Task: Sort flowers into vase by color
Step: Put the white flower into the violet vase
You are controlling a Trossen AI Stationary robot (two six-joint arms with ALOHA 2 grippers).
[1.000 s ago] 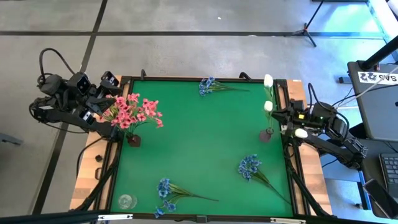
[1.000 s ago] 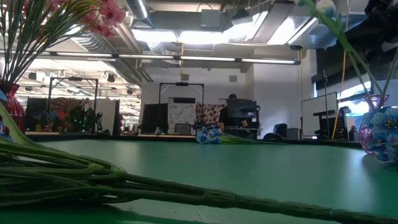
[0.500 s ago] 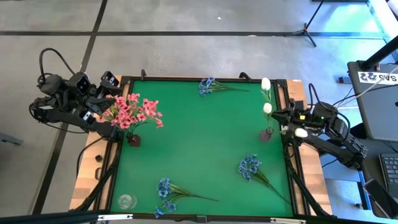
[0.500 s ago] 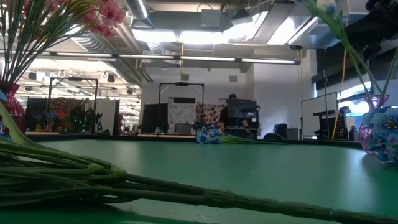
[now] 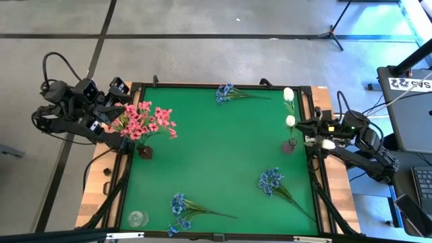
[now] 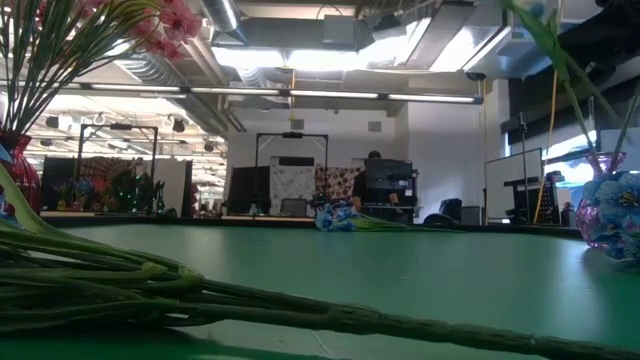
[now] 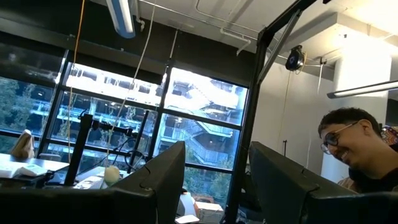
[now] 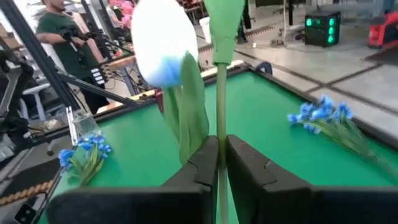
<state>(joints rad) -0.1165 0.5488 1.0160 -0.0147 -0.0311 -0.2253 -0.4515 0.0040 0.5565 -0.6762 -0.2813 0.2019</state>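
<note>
At the right edge of the green bench [image 5: 216, 162], we see the right hand [image 8: 221, 163] closed on the thin green stem of a white tulip bud [image 8: 160, 50], its two dark fingers [image 8: 200, 167] pinching the stem between them. In the high view that bud [image 5: 327, 144] sits just beside the hand [image 5: 316, 135], over the green surface. Just to the inner side of the hand stands a small dark red vase [image 5: 288, 146] holding two more white buds [image 5: 290, 120], one upright and one leaning out over the right rim.

Across the bench from it, the left hand [image 5: 115, 91] waits beyond the left rim, its fingers standing apart and holding nothing. Just beside it a second dark vase [image 5: 145, 152] carries the pink blossom sprigs [image 5: 143, 120].

The blue sprigs lie loose on the green surface: one [image 5: 226, 93] at the far edge, one [image 5: 272, 181] near the right hand's side toward the front, and one [image 5: 181, 206] at the front left. A small clear glass vase [image 5: 137, 218] stands at the front left corner.

In the left wrist view, we see a person wearing glasses [image 7: 357, 152] in the room beyond.
</note>
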